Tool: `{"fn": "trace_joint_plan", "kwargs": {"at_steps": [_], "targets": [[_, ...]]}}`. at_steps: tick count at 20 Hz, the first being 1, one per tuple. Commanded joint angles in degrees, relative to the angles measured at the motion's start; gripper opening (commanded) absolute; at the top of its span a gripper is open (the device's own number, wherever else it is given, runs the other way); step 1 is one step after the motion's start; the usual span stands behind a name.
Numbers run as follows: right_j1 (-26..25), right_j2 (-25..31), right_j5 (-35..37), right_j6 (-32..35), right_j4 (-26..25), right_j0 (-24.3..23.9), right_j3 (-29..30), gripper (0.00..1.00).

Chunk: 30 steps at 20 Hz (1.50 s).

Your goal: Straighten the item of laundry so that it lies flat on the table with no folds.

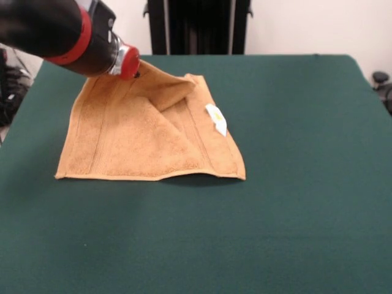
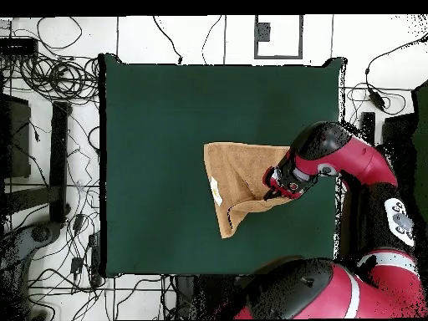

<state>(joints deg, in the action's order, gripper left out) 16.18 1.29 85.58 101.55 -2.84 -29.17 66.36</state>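
Here the small tan-orange terry towel point(image 1: 138, 138) lies on the large dark green cloth-covered table point(image 1: 294, 202), 1 far corner raised and the far edge rumpled, the white care tag point(image 1: 216, 119) face up near its edge. The red and black arm's gripper point(image 1: 136, 72) sits at that raised corner; it grips the towel.

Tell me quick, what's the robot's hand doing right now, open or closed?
Hand: closed; it sits at the towel's raised far corner.
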Motion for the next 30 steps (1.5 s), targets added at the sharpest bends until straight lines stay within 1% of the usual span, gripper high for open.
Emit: {"fn": "trace_joint_plan", "kwargs": {"at_steps": [1,6,9,15,18,20,23,25,27,29,30], "targets": [[-0.38,6.56,0.1,-7.7,-2.59,0.9,6.88,0.0],[3.68,6.14,-0.59,-8.02,-1.87,0.24,12.53,0.0],[8.12,5.31,-2.09,-7.58,-1.45,0.14,18.43,0.0],[13.33,4.58,-2.65,-7.58,-2.18,-0.53,24.12,0.0],[16.0,4.14,-1.64,-7.17,-2.82,-0.54,25.78,0.0],[17.24,2.96,-0.28,-5.08,-3.58,0.05,26.13,0.0],[17.3,-0.29,2.61,-1.35,-7.99,1.47,23.72,0.0],[16.75,-1.07,3.01,-2.06,-11.3,0.9,22.09,0.0],[15.68,-0.88,3.1,-3.84,-13.24,-0.69,20.54,0.0],[14.22,0.25,4.17,-5.62,-14.46,-2.28,18.13,0.0],[14.26,0.69,4.62,-5.94,-14.68,-2.72,17.96,0.0]]}}
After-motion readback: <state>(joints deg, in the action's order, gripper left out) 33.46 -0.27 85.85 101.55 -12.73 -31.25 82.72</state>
